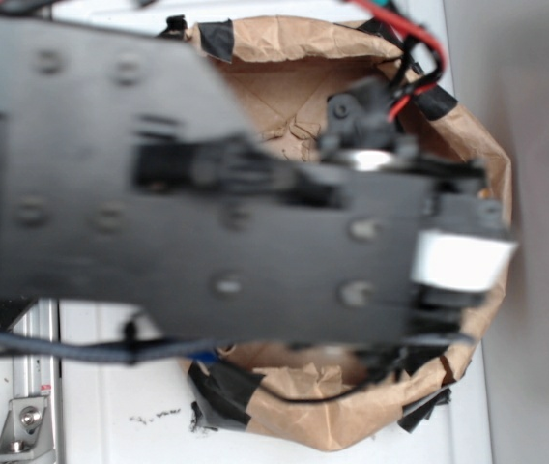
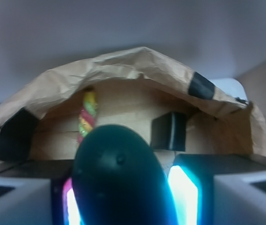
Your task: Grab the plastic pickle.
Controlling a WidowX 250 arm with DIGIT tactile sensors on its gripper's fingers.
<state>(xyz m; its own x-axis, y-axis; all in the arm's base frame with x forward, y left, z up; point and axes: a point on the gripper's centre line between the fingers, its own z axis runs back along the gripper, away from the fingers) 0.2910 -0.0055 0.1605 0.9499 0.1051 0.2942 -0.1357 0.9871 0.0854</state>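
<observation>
1. Crumpled brown paper enclosure w/ black tape patches (image 2: 137,61) rings the workspace.
2. Black robot arm (image 1: 207,193) hangs over it, blurred.
3. Gripper (image 2: 123,194) clamped on smooth dark teal-green plastic pickle (image 2: 116,178), btwn lit pads.
4. Glossy black rectangular block (image 2: 169,130) behind, near back wall.
5. Red-yellow-green twisted rope (image 2: 87,115) at back left.

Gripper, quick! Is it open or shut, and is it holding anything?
Gripper: shut on the plastic pickle, which sits between its two fingers in the wrist view.
</observation>
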